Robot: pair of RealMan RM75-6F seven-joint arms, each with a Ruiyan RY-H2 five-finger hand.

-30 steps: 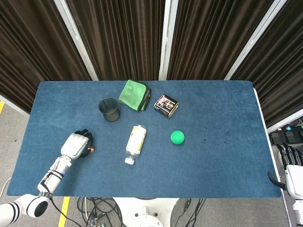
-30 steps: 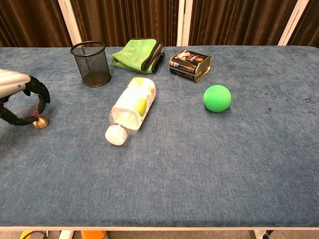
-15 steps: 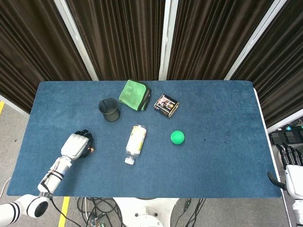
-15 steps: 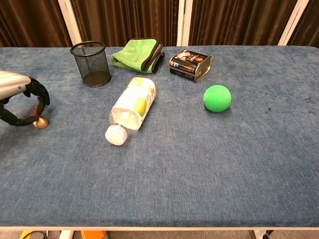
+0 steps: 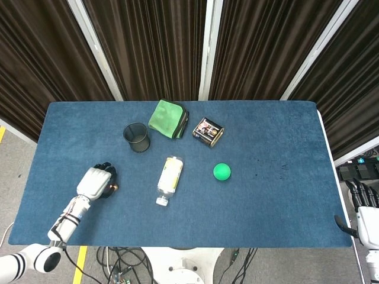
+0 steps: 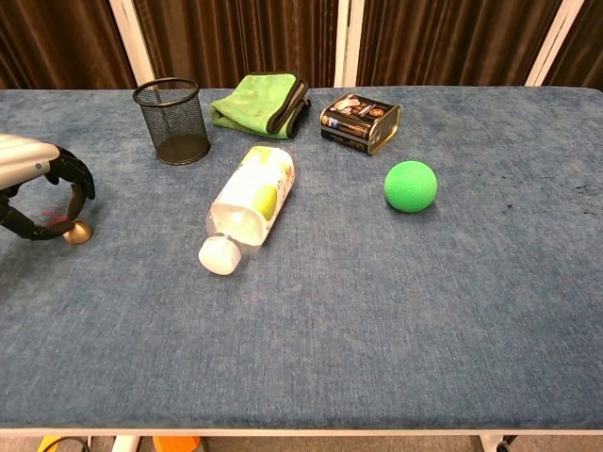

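Surface: blue cloth-covered table (image 5: pixel 278 195), dark pleated curtains behind.
Left hand (image 6: pixel 33 184): low over table's left edge, fingers (image 6: pixel 77 179) curled downward round a small brass-coloured object; whether actually gripped, cannot tell.
Brass object (image 6: pixel 76 232): on cloth, just below and inside curled fingertips; pink bit between fingers above it in chest view. In head view (image 5: pixel 114 189) peeks out at right of hand.
Right hand (image 5: pixel 362 201): off table's right edge, well apart from everything; fingers apart, holding nothing.
Nearby: mesh cup (image 6: pixel 172 121) upright, near left hand; clear bottle (image 6: pixel 249 204) lying on side, cap toward front.
Further: green cloth (image 6: pixel 262 104), dark tin (image 6: pixel 359 121), green ball (image 6: pixel 411 185).
Change vs 1 s ago: left hand a shade lower/closer over object; object, bottle, ball etc. unmoved.
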